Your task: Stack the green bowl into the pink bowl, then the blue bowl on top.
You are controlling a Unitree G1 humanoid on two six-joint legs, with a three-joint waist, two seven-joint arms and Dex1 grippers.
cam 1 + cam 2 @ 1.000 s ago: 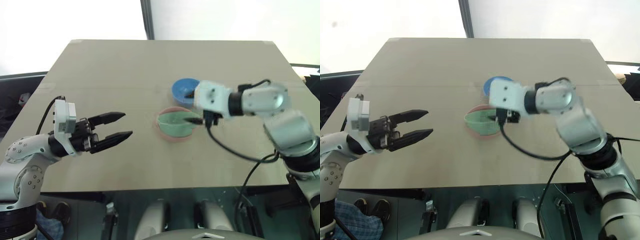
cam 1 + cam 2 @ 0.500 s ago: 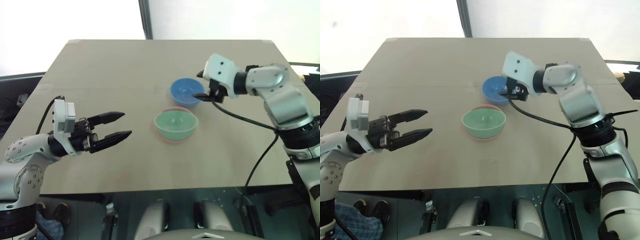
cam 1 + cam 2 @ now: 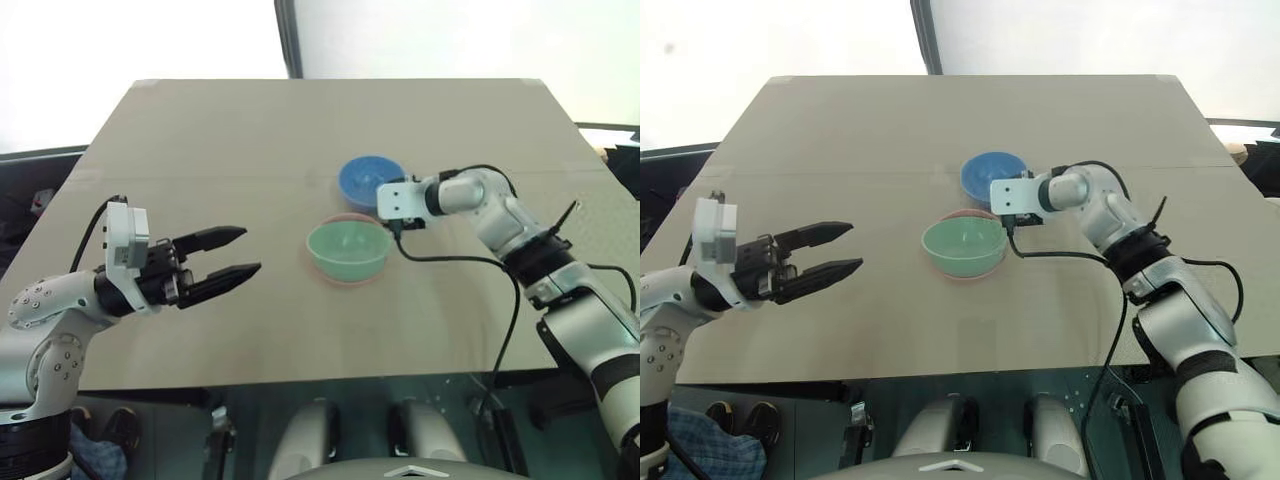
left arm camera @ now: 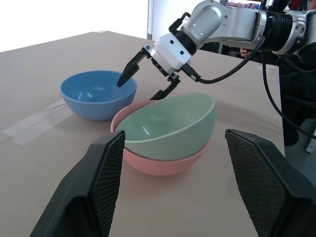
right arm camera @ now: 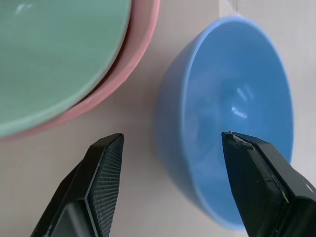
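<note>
The green bowl [image 3: 347,248] sits nested in the pink bowl [image 4: 163,163], mid-table. Just behind them stands the blue bowl [image 3: 362,177], upright and on its own. My right gripper [image 5: 173,134] is open and low at the blue bowl's near side. It straddles the rim: one finger [image 4: 127,74] is over the bowl's inside, the other [image 4: 165,91] is outside, between the blue bowl and the stack. I cannot tell whether it touches the rim. My left gripper [image 3: 250,250] hangs open and empty, well left of the stack and pointing at it.
The tan table [image 3: 250,140] stretches far behind and to the left of the bowls. A strip of clear tape [image 4: 29,126] lies flat near the blue bowl. My right arm's black cable [image 3: 460,258] loops over the table right of the stack.
My right gripper left the green bowl resting in the pink one, swung over to the blue bowl and sank to its near rim. The left arm kept still.
</note>
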